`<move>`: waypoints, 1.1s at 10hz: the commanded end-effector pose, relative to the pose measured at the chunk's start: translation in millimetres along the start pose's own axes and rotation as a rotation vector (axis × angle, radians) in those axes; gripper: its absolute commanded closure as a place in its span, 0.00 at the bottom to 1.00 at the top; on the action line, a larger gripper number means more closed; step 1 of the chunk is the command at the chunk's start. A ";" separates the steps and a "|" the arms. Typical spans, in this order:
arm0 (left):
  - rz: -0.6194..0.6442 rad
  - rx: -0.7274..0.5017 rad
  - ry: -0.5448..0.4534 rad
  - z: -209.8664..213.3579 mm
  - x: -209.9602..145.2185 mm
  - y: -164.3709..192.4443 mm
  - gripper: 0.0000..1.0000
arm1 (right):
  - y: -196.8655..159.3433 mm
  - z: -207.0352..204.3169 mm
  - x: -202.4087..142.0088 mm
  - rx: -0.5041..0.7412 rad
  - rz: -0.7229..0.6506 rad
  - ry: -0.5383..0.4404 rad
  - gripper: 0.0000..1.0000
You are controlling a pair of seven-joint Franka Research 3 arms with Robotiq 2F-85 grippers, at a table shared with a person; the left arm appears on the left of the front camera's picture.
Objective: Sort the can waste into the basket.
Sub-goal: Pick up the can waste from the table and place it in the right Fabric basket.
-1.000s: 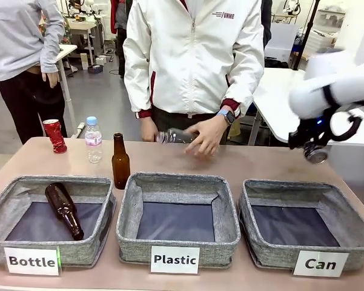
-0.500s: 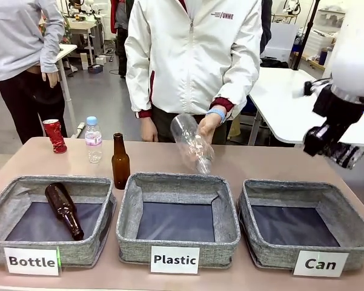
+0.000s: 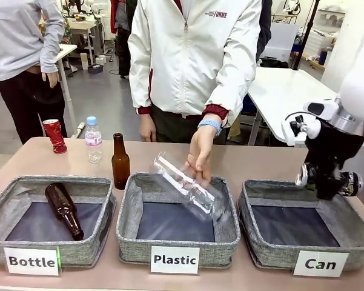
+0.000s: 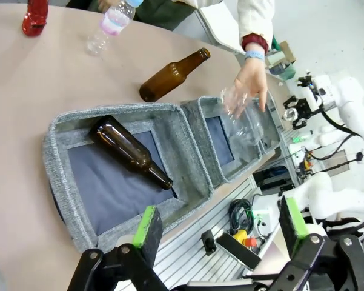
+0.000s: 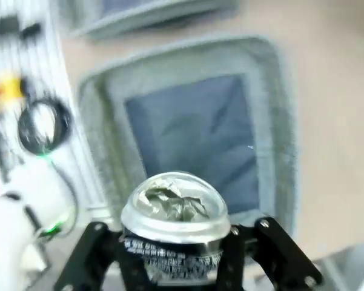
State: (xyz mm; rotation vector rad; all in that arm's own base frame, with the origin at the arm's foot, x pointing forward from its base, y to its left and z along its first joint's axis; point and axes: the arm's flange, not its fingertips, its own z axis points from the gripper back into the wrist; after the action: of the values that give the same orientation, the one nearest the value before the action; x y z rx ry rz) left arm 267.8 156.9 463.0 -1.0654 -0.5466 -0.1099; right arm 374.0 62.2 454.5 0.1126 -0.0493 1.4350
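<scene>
Dark can point(image 5: 172, 230): lower part cut by bottom edge, print unreadable; basket point(image 5: 194, 127) beyond it: blurred; clear bottle point(image 3: 188, 189) by person's hand point(image 3: 200, 159): smeared, shape unclear; red can point(image 4: 35, 15), water bottle point(image 4: 112, 24): cut by top edge; right arm point(image 3: 360, 85): cut by right edge.

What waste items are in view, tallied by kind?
Brown glass bottles: 2
Clear plastic bottles: 2
Crushed cans: 2, the red can and the dark can
Total: 6
</scene>
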 end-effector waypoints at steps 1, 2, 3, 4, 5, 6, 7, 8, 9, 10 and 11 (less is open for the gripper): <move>0.004 -0.009 0.004 0.0 -2.9 -2.3 0.00 | 2.4 3.8 -14.5 0.069 0.247 -0.010 1.00; 0.004 -0.009 0.004 0.0 -2.9 -2.3 0.00 | 2.7 1.7 -12.3 0.049 0.240 -0.008 0.44; 0.004 -0.009 0.004 0.0 -2.9 -2.3 0.00 | 3.3 0.3 -10.2 0.032 0.240 0.003 0.42; 0.004 -0.009 0.004 0.0 -2.9 -2.3 0.00 | 2.3 0.1 -8.4 0.025 0.215 0.007 0.00; 0.004 -0.009 0.004 0.0 -2.9 -2.3 0.00 | 2.3 -0.4 -8.2 0.023 0.199 0.008 0.00; 0.004 -0.009 0.004 0.0 -2.9 -2.3 0.00 | 3.2 -0.1 -10.1 0.012 0.179 0.014 0.00; 0.004 -0.009 0.004 0.0 -2.9 -2.3 0.00 | 3.0 -0.5 -11.0 0.015 0.150 0.017 0.19; 0.004 -0.009 0.004 0.0 -2.9 -2.3 0.00 | 0.9 -0.7 -11.5 0.017 0.120 0.019 0.10; 0.004 -0.009 0.004 0.0 -2.9 -2.3 0.00 | -1.9 -0.3 -11.3 0.020 0.080 0.022 0.00; 0.004 -0.009 0.004 0.0 -2.9 -2.3 0.00 | -4.7 0.3 -10.8 0.025 0.035 0.025 0.00; 0.004 -0.009 0.004 0.0 -2.9 -2.3 0.00 | -7.2 1.6 -11.8 0.039 -0.026 0.014 0.00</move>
State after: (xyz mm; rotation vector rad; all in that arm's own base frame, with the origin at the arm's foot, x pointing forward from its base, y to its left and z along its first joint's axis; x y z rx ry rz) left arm 267.8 156.9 463.0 -1.0654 -0.5466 -0.1100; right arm 372.8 45.7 451.2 0.1292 -0.0104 1.4827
